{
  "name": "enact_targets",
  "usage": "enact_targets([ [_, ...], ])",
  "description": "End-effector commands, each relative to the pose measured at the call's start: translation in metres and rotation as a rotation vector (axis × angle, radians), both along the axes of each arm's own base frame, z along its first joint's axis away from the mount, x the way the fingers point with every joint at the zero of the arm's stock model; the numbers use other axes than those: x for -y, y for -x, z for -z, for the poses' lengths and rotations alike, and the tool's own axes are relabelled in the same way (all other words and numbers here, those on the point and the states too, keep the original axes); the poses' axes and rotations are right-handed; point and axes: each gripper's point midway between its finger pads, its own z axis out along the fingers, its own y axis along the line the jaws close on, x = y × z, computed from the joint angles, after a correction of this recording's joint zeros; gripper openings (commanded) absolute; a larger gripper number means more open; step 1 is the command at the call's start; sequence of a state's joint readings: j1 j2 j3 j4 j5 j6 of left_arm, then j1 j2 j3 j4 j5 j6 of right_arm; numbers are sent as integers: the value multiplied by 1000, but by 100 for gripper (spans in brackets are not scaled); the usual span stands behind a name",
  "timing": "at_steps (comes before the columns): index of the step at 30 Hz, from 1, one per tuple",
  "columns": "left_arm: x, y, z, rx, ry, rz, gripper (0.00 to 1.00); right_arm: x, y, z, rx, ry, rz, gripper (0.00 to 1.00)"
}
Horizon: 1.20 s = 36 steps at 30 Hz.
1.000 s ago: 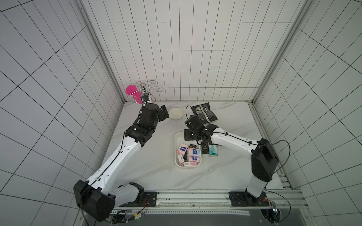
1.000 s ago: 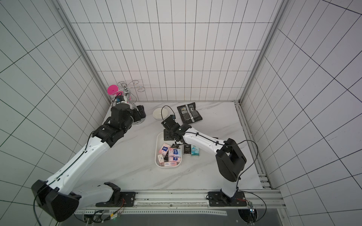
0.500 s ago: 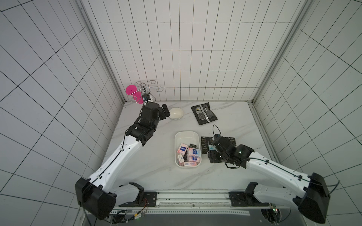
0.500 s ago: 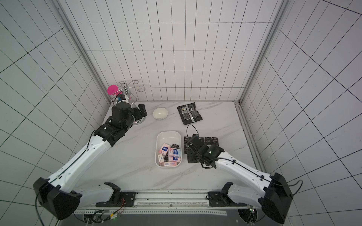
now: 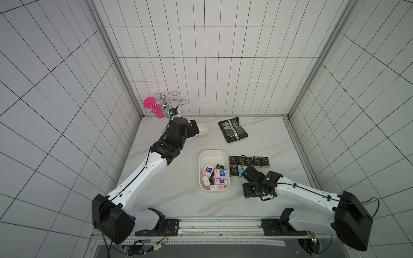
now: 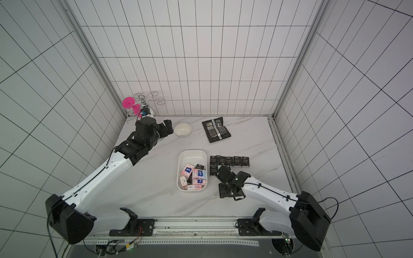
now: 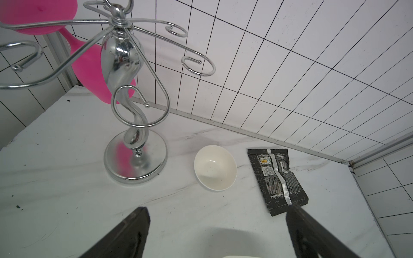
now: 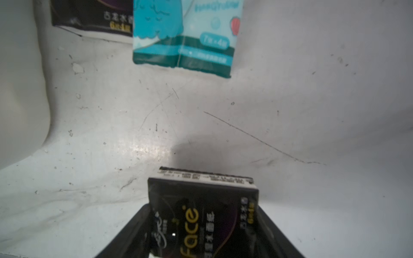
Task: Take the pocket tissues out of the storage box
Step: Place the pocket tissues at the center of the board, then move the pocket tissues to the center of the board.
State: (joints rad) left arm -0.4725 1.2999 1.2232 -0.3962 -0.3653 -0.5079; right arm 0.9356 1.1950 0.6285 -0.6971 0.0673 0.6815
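We look down on the whole table (image 5: 178,196) in both top views, our left wrist camera faces one o'clock toward the bowl (image 7: 215,167) and foil pouch (image 7: 277,178) they also show, and our right wrist camera sits close before the teal packet (image 8: 185,38).

The white marble tabletop (image 5: 279,145) carries a white storage box (image 5: 213,152), black pocket tissues (image 5: 260,161) and a teal packet (image 8: 185,38) just beside it, a black foil pouch (image 5: 232,129), a bowl (image 5: 203,129) and a chrome stand (image 7: 136,163).
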Motion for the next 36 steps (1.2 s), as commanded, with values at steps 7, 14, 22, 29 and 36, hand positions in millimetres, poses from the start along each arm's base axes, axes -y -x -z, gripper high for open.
enact_targets([
  [7, -1, -1, -11, 40, 1, -2, 99, 5, -4, -11, 18, 45, -19, 77],
  [14, -1, -2, -10, 39, 1, -3, 99, -2, 31, -23, -56, -43, -41, 66],
  [22, 0, -4, -13, 43, 10, -6, 99, -2, 57, -4, -124, -30, -61, 58],
  [29, -4, -3, -10, 41, -3, -17, 99, -6, 48, 17, -109, 4, -32, 59],
  [36, -7, -3, -9, 41, 4, -21, 99, -6, 30, 17, -65, 16, -10, 62],
])
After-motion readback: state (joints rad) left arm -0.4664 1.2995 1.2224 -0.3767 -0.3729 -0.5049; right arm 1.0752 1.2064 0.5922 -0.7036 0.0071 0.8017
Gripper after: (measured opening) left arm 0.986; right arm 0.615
